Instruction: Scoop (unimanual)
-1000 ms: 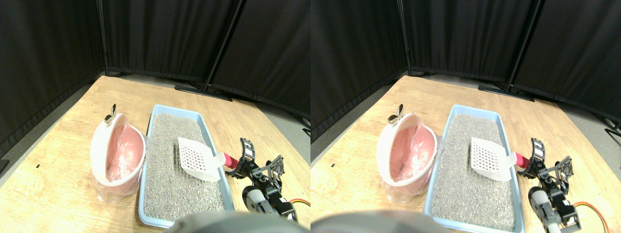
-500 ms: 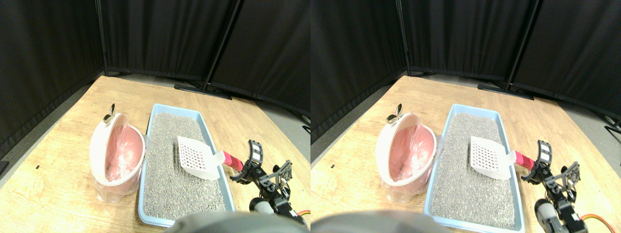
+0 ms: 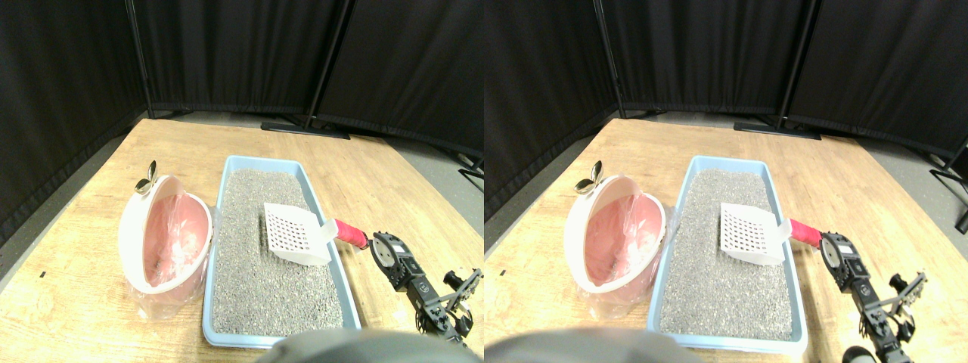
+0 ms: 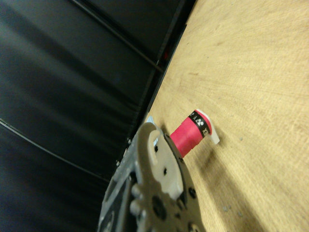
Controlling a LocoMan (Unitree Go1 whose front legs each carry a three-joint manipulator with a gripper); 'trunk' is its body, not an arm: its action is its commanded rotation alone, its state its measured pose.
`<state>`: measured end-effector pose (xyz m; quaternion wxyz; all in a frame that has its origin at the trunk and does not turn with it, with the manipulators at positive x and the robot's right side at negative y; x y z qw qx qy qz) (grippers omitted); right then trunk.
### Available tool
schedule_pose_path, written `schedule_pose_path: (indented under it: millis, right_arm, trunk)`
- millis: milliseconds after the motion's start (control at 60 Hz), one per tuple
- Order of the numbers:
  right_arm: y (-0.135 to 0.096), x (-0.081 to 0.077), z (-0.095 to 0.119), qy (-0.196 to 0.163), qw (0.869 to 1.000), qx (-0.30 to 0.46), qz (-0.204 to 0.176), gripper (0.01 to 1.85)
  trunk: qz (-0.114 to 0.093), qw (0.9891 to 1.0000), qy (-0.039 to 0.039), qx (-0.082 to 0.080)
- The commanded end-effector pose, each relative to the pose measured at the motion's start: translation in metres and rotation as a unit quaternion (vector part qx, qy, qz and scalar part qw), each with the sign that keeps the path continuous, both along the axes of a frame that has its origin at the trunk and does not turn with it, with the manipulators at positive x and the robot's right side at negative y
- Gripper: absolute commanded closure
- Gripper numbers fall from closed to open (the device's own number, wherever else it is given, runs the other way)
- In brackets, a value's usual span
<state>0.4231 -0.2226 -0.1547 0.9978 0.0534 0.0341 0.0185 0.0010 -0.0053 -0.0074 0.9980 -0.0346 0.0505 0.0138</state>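
Rolled over since half a second ago, the right gripper [image 3: 376, 246] now turns its round grey side to the camera at the scoop's red-wrapped handle [image 3: 350, 233].
White slotted plastic scoop [image 3: 293, 234] rests on grey granular litter inside the light-blue rectangular tray [image 3: 329, 249], handle jutting over the right rim; whether the jaws clamp it cannot be told. Left of the tray stands a tilted pink bin [image 3: 162, 240] lined with clear plastic, on the wooden worktop [image 3: 393, 181].
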Motion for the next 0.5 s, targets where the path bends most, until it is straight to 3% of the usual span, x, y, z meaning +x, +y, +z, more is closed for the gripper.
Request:
schedule_pose_path:
  millis: [17,200,500]
  right_arm:
    - [0.006,-0.007,0.014,-0.044,0.999,-0.018,0.018,1.81]
    - [0.008,-0.020,0.018,-0.051,0.997,-0.043,0.041,1.81]
    - [0.013,-0.028,0.019,-0.038,0.998,-0.040,0.032,1.81]
  trunk:
    - [-0.007,0.9999,-0.0064,-0.010]
    - [-0.015,0.9998,-0.0042,-0.009]
    - [-0.022,0.9997,-0.0032,-0.011]
